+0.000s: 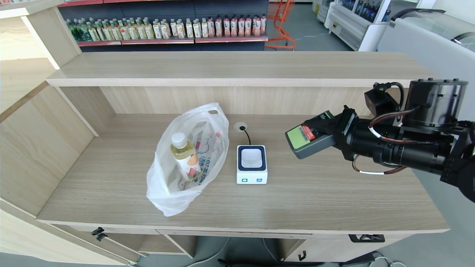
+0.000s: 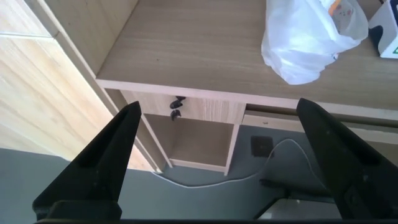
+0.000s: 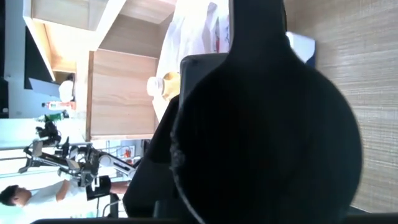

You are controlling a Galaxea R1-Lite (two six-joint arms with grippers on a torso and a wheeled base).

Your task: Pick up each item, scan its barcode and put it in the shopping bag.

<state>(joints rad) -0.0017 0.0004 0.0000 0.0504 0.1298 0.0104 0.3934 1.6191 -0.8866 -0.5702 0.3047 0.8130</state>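
A: Entry one, right pincer (image 1: 328, 128): state?
B: Clamped on box (image 1: 302, 142), above bench (image 1: 315, 196); box's long axis points left toward scanner (image 1: 251, 163).
A: Entry two, bag (image 1: 159, 185)?
B: Beyond scanner, farther left; bottle (image 1: 183, 155) inside.

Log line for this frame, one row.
right gripper: shut on box, right of scanner | left gripper: open, empty | shopping bag: bottle inside
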